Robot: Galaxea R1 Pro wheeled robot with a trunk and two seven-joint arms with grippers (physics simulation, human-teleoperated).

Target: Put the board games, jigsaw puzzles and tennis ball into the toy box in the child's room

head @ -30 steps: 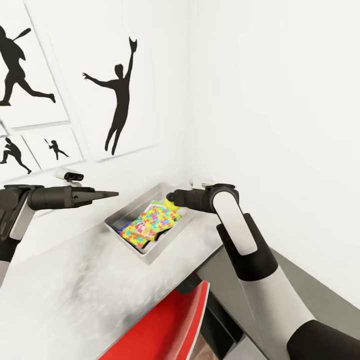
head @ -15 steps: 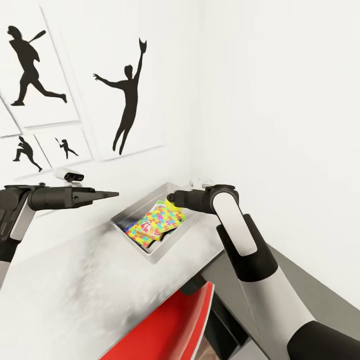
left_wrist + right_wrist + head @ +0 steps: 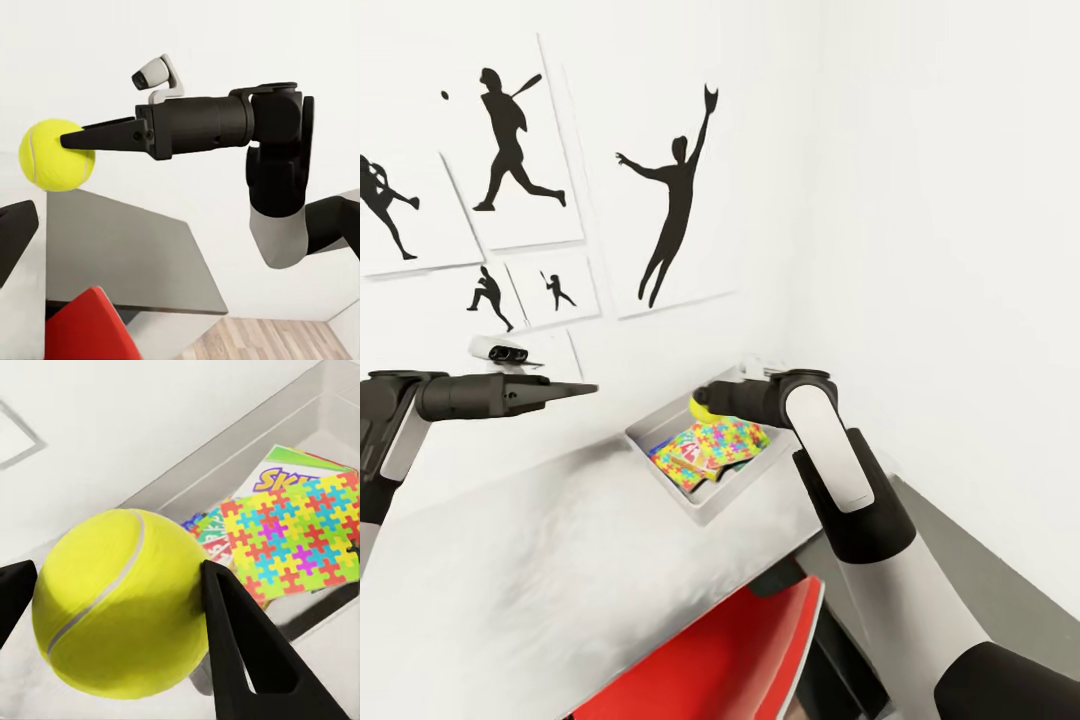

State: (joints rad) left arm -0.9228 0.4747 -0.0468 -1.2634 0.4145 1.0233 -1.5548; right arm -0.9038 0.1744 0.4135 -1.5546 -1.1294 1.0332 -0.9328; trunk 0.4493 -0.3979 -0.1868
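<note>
My right gripper (image 3: 703, 400) (image 3: 120, 570) is shut on the yellow-green tennis ball (image 3: 700, 410) (image 3: 124, 600) (image 3: 52, 161) and holds it just above the far side of the light grey toy box (image 3: 735, 492) (image 3: 225, 442). The box stands on the table (image 3: 560, 560) in the corner of the room. A jigsaw puzzle (image 3: 725, 440) (image 3: 300, 547) lies on top inside it, over the "Skip-Bo" board game (image 3: 289, 476) and other printed boxes. My left gripper (image 3: 588, 388) hangs over the table, left of the box, open and with nothing in it.
White walls close in the corner behind and to the right of the box, with black sports silhouette pictures (image 3: 670, 200) on the left wall. A red chair (image 3: 740, 650) is tucked under the table's front edge below my right arm.
The whole view has swung, so the pictures and the toy box sit further right. My right gripper, still holding the ball, now hangs more over the box. The left arm keeps its pose.
</note>
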